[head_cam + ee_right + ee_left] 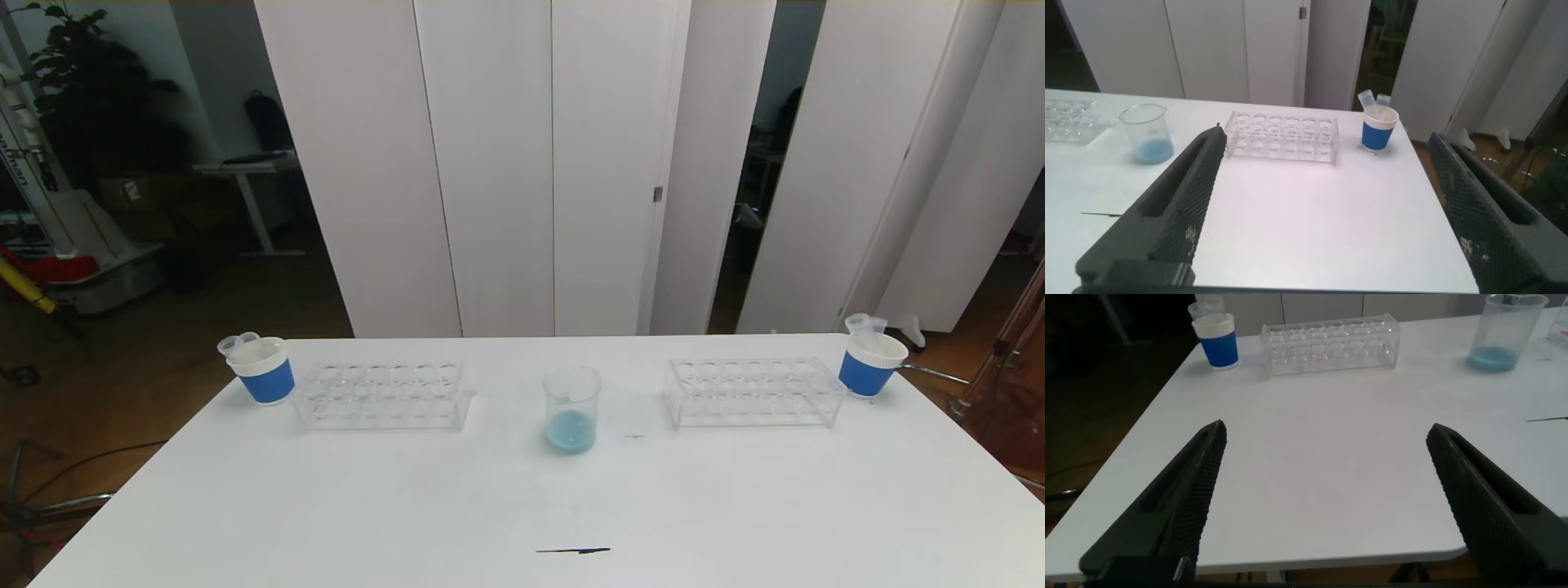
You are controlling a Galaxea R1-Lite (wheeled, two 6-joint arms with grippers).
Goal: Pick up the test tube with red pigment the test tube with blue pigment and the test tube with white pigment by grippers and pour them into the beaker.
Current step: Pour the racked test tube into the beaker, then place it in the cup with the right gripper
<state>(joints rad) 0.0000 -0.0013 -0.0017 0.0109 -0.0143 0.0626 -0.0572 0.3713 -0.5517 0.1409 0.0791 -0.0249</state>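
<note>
I hold both the left gripper [1323,502] and right gripper [1323,208] spread wide and empty, short of the table [522,506], whose central beaker [572,410] already contains pale blue liquid, both racks standing empty.

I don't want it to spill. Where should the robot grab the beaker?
Grip the beaker by its straight wall above the blue liquid, coming in level from the near side. It stands upright, with the left rack and right rack well apart from it.
</note>
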